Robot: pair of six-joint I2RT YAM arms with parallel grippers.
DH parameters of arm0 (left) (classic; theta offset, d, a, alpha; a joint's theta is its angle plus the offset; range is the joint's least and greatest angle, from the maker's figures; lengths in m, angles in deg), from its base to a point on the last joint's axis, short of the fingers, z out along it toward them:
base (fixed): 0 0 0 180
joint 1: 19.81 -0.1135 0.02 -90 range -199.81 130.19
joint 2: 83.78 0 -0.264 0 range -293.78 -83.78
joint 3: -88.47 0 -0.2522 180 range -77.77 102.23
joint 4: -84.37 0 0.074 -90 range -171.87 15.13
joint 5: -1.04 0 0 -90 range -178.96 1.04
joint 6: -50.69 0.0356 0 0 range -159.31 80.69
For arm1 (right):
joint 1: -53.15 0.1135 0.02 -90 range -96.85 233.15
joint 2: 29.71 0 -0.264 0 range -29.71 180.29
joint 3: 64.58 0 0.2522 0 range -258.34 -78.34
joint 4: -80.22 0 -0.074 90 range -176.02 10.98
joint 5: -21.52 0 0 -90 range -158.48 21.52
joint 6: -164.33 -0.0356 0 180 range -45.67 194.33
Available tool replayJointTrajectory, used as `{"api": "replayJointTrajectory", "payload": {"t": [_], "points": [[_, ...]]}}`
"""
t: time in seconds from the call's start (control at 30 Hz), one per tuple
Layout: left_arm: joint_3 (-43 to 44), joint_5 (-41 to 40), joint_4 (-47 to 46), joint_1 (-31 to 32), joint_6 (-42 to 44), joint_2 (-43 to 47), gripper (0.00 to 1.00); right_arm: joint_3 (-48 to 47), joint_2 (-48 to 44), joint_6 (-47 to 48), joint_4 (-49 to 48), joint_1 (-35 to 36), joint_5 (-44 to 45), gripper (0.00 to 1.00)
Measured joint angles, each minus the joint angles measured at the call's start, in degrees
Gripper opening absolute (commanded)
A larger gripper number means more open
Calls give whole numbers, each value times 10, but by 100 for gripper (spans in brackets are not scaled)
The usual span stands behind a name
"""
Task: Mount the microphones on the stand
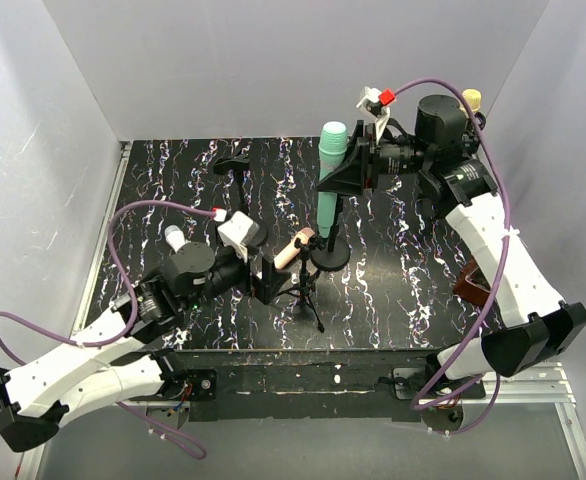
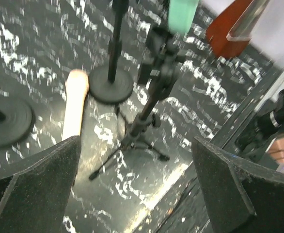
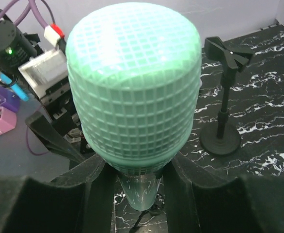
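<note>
Wide-spread fingers (image 2: pixel 40 189) of the left end effector (image 2: pixel 136 145) fill the nearest view, with nothing gripped between them. They point at the tripod stand (image 2: pixel 149 111), which stands just beyond them on the black marbled surface (image 1: pixel 403 300).

Just left of the tripod stand's pole is the peach microphone (image 2: pixel 75 104), its head turned away from the end effector. Its lower end is hidden behind the finger on that side. From above it lies slanted close by the tripod stand's top. Whether the clip has it, or it rests on the finger or the surface, cannot be told.

Well to the left of the tripod stand, close against the left arm, lies the white microphone (image 1: pixel 176 238).

Just behind the tripod stand is a round-based stand (image 1: pixel 330 255). The teal microphone (image 1: pixel 330 175) is upright over it, head up. The right end effector (image 3: pixel 137 194) holds its handle just under the head, jaws narrowed onto it.

Farther back and left of the tripod stand is a third stand (image 3: pixel 224 97) with a forked clip on top.

Farthest, behind and right of the tripod stand, the head of the yellow microphone (image 1: pixel 471 98) shows behind the right arm.
</note>
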Motion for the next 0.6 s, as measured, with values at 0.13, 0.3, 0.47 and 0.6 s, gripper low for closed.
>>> {"api": "replayJointTrajectory", "payload": {"t": [0.13,0.3,0.47,0.6], "points": [[-35,-12,16,0,-5,-3,98,17,1,12,-3,1,23,1],[-41,-17,-3,0,-6,-5,97,50,-2,18,-28,1,35,1],[-75,-17,-48,0,-16,-16,96,103,-13,11,-75,1,34,1],[-105,-17,-88,0,-27,-44,94,132,-37,21,-95,1,30,1]]}}
